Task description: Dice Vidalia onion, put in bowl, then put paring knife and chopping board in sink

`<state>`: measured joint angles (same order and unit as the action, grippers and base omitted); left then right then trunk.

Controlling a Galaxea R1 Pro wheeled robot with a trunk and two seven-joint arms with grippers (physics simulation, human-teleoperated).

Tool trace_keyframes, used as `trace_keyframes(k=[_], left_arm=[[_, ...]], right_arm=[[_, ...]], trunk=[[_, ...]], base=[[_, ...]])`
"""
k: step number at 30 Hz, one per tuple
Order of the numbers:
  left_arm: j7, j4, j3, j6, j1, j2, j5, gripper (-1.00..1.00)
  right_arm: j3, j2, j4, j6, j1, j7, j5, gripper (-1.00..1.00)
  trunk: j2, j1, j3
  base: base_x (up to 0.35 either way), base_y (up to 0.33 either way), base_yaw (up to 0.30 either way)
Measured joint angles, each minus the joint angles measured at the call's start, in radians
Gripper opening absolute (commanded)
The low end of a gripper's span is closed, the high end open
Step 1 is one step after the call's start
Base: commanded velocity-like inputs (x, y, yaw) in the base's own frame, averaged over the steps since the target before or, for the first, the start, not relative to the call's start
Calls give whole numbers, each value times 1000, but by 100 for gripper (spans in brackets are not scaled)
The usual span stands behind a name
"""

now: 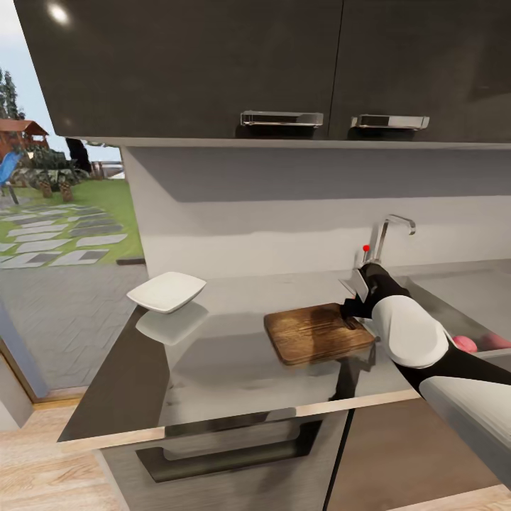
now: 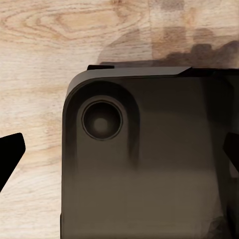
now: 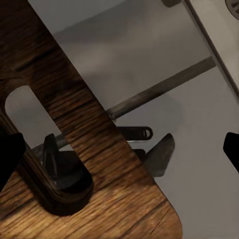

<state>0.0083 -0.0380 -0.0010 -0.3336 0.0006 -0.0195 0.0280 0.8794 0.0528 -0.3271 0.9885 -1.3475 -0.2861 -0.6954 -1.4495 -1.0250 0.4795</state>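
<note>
Glossy grey metallic countertop [image 1: 234, 355] seen under dark wall cabinets [image 1: 213, 64]. Dark brown wooden chopping board [image 1: 317, 332] laid flat near sink [image 1: 461, 312]. Right gripper [image 3: 119, 149] hung over board's handle-slot end, jaws spread wide, nothing held; slot seen between tips. Pinkish-red Vidalia onion [image 1: 465, 343] partly hidden in basin. Shallow white bowl [image 1: 167, 291] set well apart at counter's far end. Left gripper [image 2: 119, 149] over pale wood floor [image 2: 35, 74], jaws spread wide.

From my remote seat: the chopping board [image 1: 318, 332] lies on the countertop [image 1: 234, 355] directly beneath my right gripper [image 1: 357, 297], the bowl [image 1: 167, 291] well off to its left, the sink [image 1: 454, 298] just right, holding the Vidalia onion [image 1: 465, 343].
</note>
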Motion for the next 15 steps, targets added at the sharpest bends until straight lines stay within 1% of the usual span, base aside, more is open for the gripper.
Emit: trace_keyframes(k=[10, 12, 15], left_arm=[[0, 0, 0, 0, 0, 0, 0, 100], [0, 0, 0, 0, 0, 0, 0, 100], [0, 0, 0, 0, 0, 0, 0, 100]], right_arm=[[0, -1, -2, 1, -5, 0, 0, 100], [-1, -1, -13, 1, -20, 2, -1, 100], [-1, -1, -20, 1, -29, 2, 0, 100]], trunk=[[0, 0, 0], [0, 0, 0], [0, 0, 0]], base=[[0, 0, 0], [0, 0, 0], [0, 0, 0]])
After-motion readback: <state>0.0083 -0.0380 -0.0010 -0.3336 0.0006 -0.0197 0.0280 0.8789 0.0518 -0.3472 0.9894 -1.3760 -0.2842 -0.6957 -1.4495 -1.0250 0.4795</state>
